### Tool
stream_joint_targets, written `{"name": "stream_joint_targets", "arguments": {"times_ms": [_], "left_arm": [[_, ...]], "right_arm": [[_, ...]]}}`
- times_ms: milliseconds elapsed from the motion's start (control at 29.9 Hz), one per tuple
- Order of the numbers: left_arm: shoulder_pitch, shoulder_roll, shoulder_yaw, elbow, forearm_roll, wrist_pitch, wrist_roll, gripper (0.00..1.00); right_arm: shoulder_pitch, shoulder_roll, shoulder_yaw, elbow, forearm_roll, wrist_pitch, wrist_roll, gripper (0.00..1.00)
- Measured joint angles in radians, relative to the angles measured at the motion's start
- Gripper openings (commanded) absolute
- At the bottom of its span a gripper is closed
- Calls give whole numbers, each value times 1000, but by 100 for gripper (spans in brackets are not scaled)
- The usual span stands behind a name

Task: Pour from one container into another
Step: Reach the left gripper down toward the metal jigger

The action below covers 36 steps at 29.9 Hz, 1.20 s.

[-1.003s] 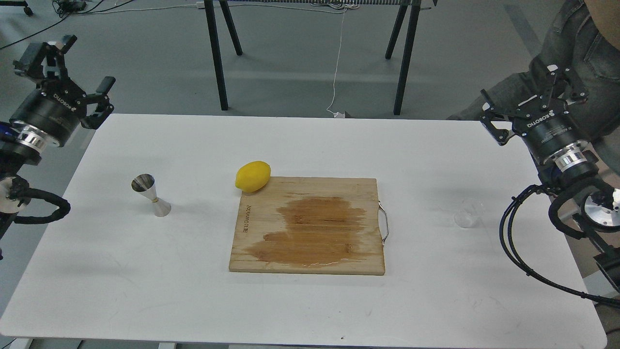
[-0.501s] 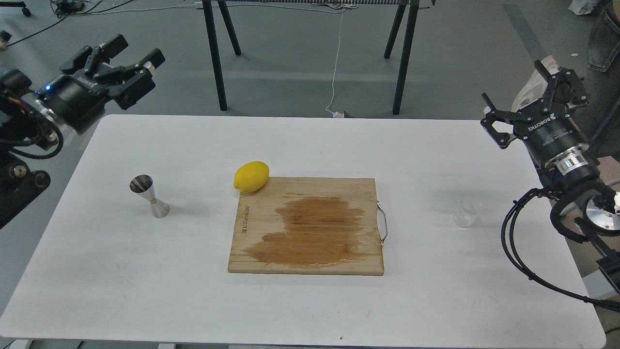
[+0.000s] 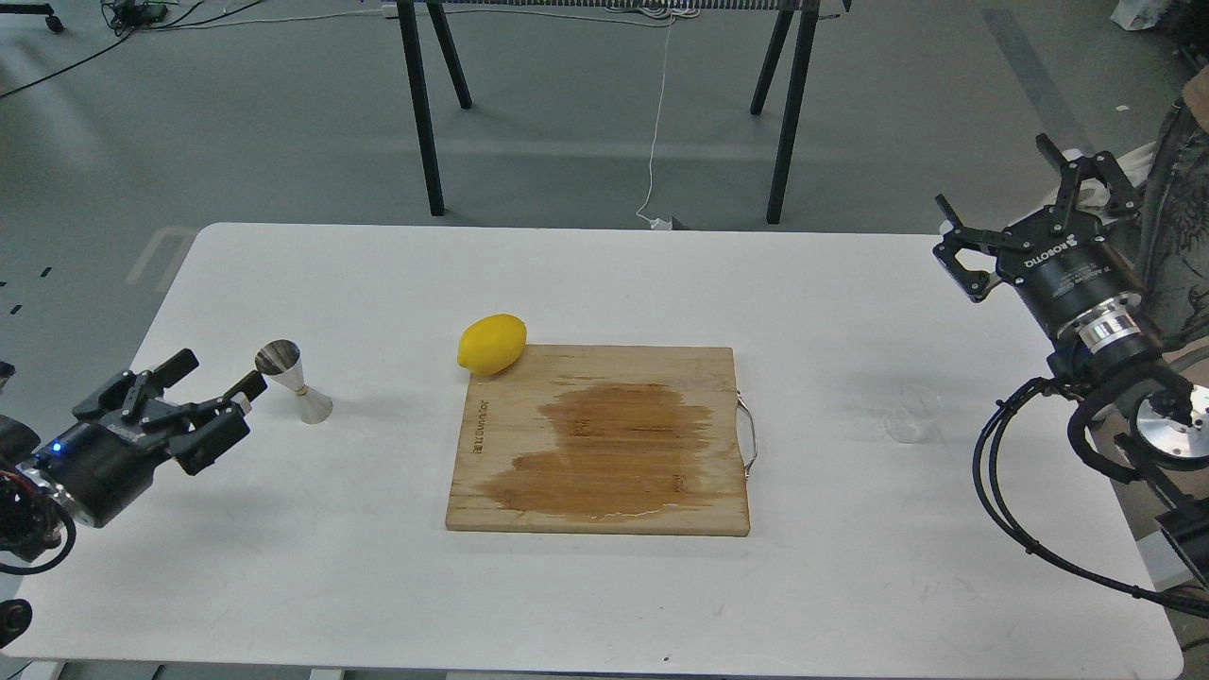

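— Where do your claws stand now, against half a second ago?

— Your left claw (image 3: 219, 385) has dropped from the upper left of the frame to the lower left; it is still well above the desk (image 3: 586, 283), fingers spread wide and holding nothing, its tips just beside the steel jigger (image 3: 293, 381) but apart from it; your right claw (image 3: 1006, 194) has barely shifted at the upper right, fingers spread wide, empty.

— And the things you pour with?

— The jigger stands upright at the left of the frame, where it stood before; the clear cup (image 3: 909, 420) is on the desk at the right of the frame, below your right claw and well apart from it, unmoved; it is faint against the white top, so you cannot tell what it holds.

— Anything else between them?

— The wooden board (image 3: 604, 439) lies mid-frame with a dark wet patch, as before; the lemon (image 3: 492, 343) touches its upper left corner.
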Motion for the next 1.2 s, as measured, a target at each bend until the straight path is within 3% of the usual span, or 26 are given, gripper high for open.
{"name": "stream_joint_targets", "arguments": {"times_ms": [368, 669, 1203], "left_arm": [[-30, -178, 51, 169, 3, 0, 0, 100], [-154, -280, 139, 324, -3, 0, 0, 100], [-228, -362, 143, 483, -3, 0, 0, 100]], "right_arm": [[-2, -11, 8, 2, 0, 0, 0, 99], [-2, -13, 11, 7, 0, 0, 0, 99], [-3, -23, 12, 10, 2, 0, 1, 99]]}}
